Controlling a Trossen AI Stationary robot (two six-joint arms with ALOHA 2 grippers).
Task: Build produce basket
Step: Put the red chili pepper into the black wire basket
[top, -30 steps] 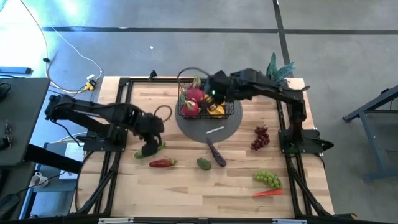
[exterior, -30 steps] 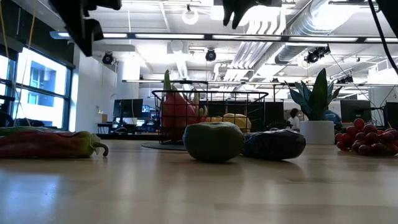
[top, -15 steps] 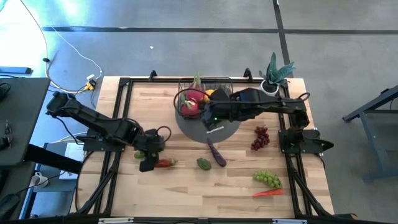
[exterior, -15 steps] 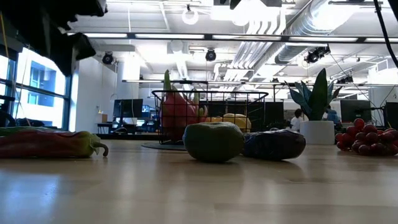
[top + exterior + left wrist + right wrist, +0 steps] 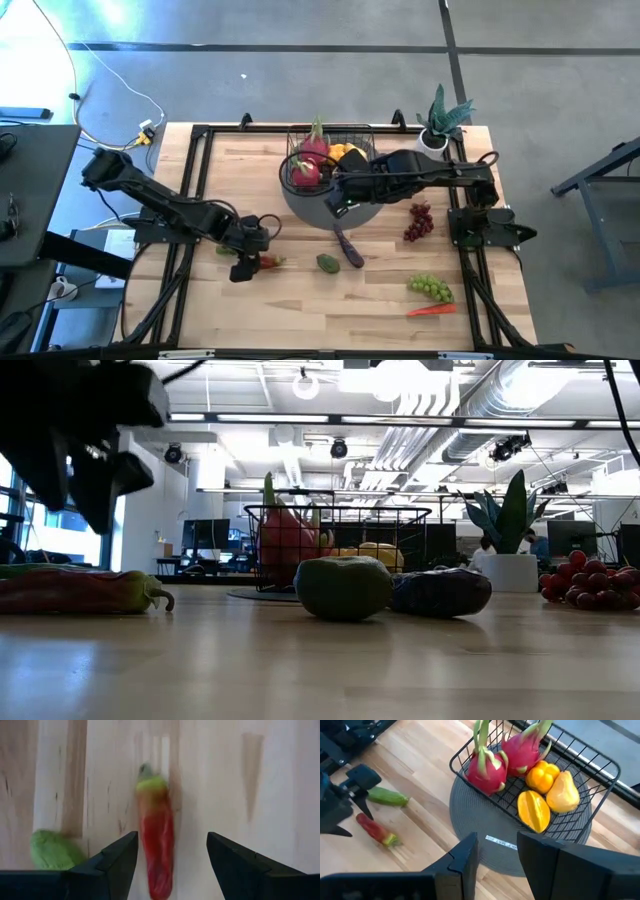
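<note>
I'm seeing the black wire basket (image 5: 535,795) sitting upright, holding two dragon fruits (image 5: 487,767); red chilli (image 5: 157,847) lying flat outside it

Wooden bench (image 5: 300,310), pale planked top, bordered by a black metal frame (image 5: 200,135). Round grey mat (image 5: 310,208) near the far middle of the bench, bearing a small white label (image 5: 501,842) close to its near edge. Potted green plant in a white pot (image 5: 440,125) at the far right corner of the bench; in the low view it stands right of centre (image 5: 512,550). Grey floor (image 5: 250,60) beyond the bench, crossed by dark lines, with a white cable (image 5: 95,75) trailing to a yellow connector (image 5: 146,130) at the bench's far left corner. Background of the low view: ceiling lights (image 5: 300,418), silver ducting (image 5: 500,400) and windows (image 5: 60,500) at left.
</note>
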